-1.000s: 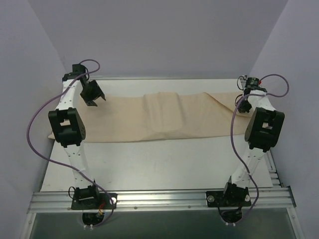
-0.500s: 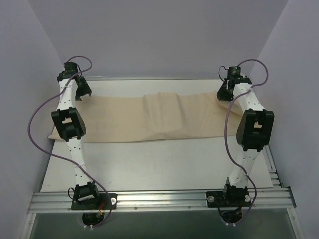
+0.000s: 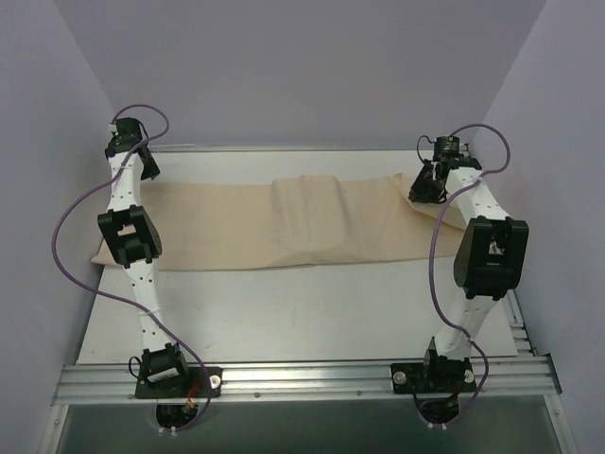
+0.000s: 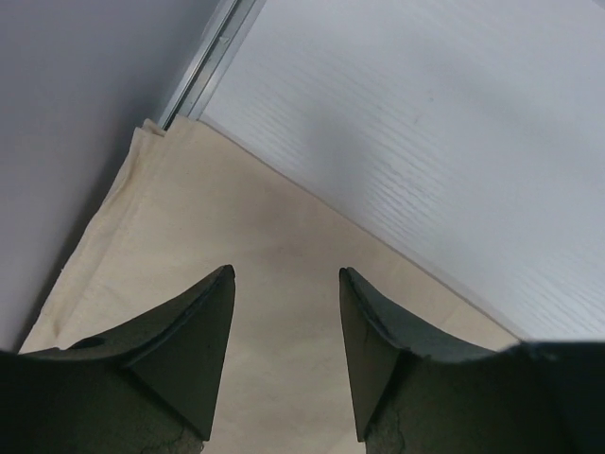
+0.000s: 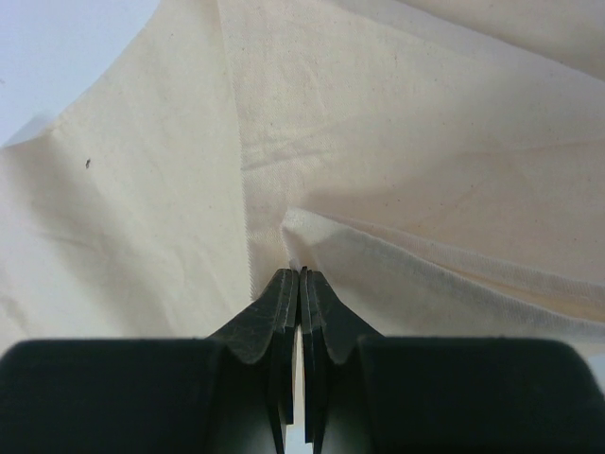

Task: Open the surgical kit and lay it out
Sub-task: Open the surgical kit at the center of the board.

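The beige cloth wrap (image 3: 236,227) lies spread across the back of the table, with a raised bump (image 3: 307,200) near its middle. No steel tray or instruments show. My left gripper (image 3: 144,168) hovers over the wrap's far left end. In the left wrist view it (image 4: 286,274) is open, with only cloth (image 4: 217,218) below the jaws. My right gripper (image 3: 423,189) is at the wrap's far right end. In the right wrist view it (image 5: 301,271) is shut, and a raised fold of cloth (image 5: 378,260) runs into its tips.
White table surface (image 3: 284,312) extends in front of the wrap to the metal rail (image 3: 302,378) that holds the arm bases. Pale walls close in left, right and back. A metal edge strip (image 4: 213,57) borders the table beside the wrap's corner.
My left gripper has moved left and back toward the far left corner. My right gripper has moved inward and back over the wrap's right end, staying shut.
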You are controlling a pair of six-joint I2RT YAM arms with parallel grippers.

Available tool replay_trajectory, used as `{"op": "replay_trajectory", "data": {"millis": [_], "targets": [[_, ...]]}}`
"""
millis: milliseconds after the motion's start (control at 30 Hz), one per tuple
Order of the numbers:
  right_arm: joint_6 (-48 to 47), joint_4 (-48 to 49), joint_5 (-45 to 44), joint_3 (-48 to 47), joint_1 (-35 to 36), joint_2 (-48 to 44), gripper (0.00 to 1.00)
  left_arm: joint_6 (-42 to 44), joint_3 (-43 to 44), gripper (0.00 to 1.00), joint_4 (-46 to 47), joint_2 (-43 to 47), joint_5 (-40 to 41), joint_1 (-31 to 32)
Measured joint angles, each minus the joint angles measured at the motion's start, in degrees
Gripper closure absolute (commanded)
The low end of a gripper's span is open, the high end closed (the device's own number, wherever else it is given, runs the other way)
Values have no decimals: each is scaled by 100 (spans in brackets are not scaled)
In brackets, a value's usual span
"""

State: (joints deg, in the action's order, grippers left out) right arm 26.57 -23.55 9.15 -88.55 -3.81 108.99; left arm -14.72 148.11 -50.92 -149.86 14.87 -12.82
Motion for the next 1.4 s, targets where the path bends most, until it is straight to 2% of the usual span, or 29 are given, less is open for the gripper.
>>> {"op": "replay_trajectory", "data": {"millis": [100,367,700,1067,1400], "targets": [[-20,-68,52,7,7,-15,100,-127,125,46,-120,-214,205,-15],[-87,-313,76,170,-55,-334,100,-291,7,45,-195,-387,343,-15],[31,-227,157,380,-70,-535,100,-616,33,45,98,-476,-354,-44],[151,234,330,1152,-72,-1169,100,-1727,-116,48,619,-479,-1340,-195],[81,280,450,1117,-378,-1217,100,-2409,291,51,636,-739,-1388,-223]]}}
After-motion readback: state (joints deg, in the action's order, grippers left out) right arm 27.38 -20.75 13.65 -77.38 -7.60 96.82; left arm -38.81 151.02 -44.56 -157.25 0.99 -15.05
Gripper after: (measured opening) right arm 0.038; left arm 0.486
